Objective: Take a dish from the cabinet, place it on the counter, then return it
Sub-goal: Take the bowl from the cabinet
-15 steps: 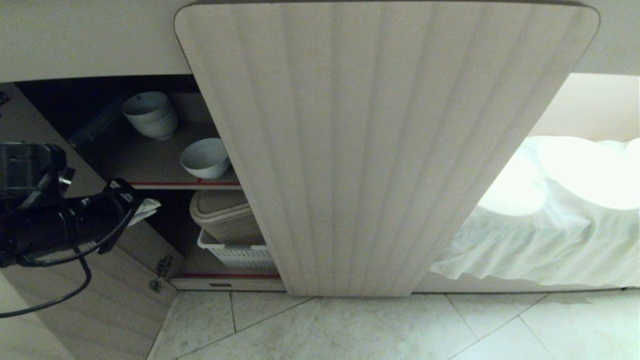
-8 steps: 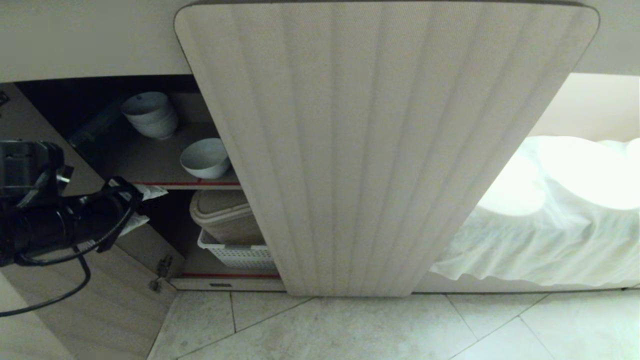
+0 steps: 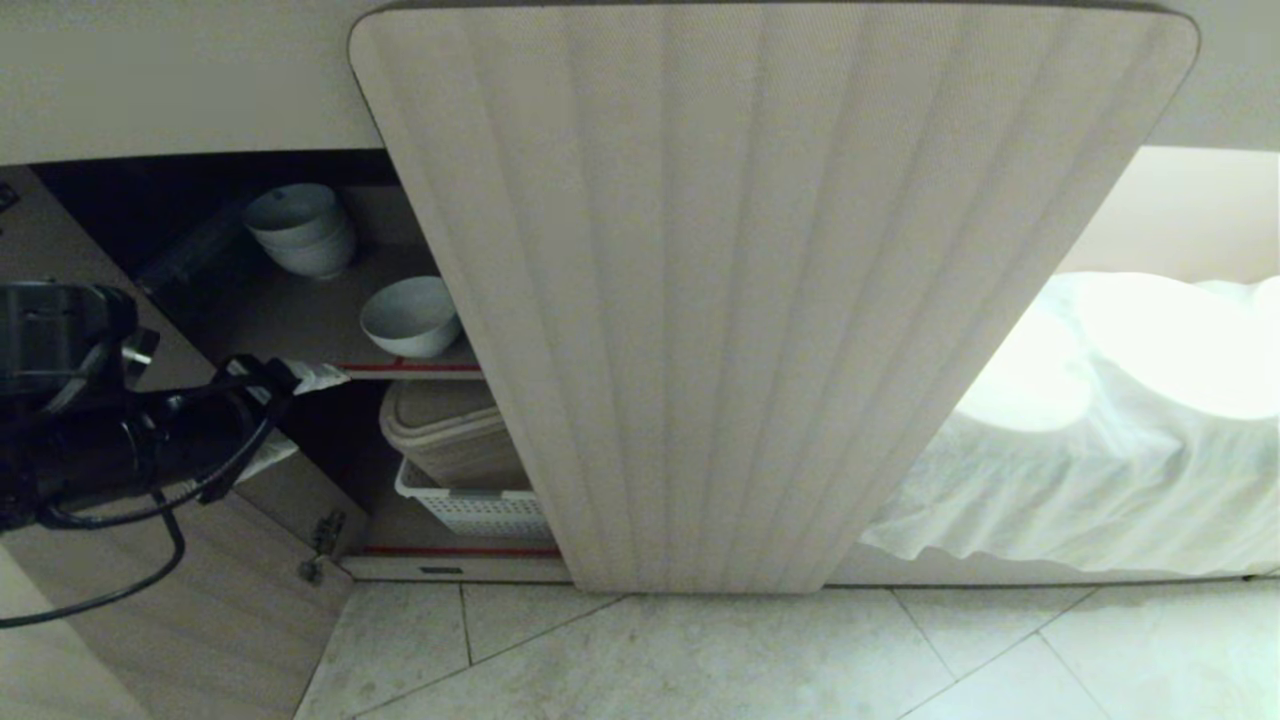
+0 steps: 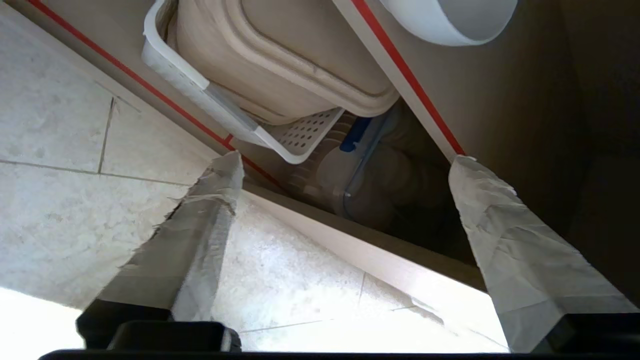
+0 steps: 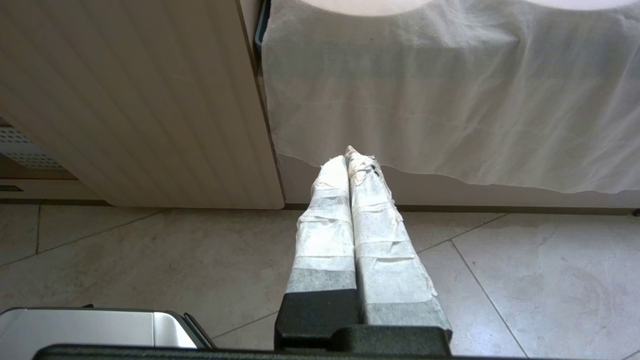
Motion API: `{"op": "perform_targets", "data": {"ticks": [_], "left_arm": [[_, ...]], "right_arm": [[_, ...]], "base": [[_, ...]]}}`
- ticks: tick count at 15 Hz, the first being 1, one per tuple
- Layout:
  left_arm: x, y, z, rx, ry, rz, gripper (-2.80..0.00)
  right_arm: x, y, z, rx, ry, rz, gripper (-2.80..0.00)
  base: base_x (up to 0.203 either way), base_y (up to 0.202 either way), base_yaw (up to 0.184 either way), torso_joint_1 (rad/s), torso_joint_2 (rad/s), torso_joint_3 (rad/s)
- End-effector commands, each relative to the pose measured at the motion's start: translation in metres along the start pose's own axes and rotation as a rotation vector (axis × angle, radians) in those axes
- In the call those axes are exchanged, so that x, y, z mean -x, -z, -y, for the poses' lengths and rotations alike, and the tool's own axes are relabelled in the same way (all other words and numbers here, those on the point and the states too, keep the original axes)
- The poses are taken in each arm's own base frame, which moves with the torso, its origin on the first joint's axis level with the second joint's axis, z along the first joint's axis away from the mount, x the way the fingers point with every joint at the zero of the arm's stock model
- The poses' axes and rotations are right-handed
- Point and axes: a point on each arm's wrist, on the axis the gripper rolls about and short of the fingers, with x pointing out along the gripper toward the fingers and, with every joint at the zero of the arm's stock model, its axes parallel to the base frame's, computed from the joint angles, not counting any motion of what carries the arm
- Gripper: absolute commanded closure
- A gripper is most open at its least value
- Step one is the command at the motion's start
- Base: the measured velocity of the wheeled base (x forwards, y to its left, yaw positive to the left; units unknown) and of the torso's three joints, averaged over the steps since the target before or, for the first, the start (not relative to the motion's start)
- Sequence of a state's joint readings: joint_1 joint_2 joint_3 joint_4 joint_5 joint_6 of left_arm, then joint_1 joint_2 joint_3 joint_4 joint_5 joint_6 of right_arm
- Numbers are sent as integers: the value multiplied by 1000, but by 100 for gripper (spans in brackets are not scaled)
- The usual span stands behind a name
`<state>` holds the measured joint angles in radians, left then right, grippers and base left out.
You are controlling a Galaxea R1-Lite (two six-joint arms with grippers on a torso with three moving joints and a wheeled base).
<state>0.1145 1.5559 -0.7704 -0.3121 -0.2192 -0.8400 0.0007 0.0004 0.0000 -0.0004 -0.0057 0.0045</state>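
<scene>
The dish (image 3: 410,315), a plain white, deep round bowl, sits upright on the red-edged shelf, beyond the left gripper (image 3: 300,405), whose jaws gape wide, holding nothing.

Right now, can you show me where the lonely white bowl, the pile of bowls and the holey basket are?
single white bowl (image 3: 410,316), head view, on its inside wall.
stack of bowls (image 3: 300,232), head view, on its side.
white basket (image 3: 478,510), head view, on its perforated front.
</scene>
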Motion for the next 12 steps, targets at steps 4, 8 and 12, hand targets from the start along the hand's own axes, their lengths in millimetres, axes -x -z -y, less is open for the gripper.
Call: {"op": "perform_targets", "data": {"ticks": [4,8,12], "left_arm": [[-19,-10,4,7,-4,7,-280],[-29,-16,7,6,-2,9,-280],[-44,-22,8,12,-21,-13,-280]], "right_arm": [[0,0,0,0,0,0,0],[0,0,0,0,0,0,0],[0,0,0,0,1,0,0]], "base": [[0,0,0,0,0,0],[0,0,0,0,0,0],[0,0,0,0,0,0]]}}
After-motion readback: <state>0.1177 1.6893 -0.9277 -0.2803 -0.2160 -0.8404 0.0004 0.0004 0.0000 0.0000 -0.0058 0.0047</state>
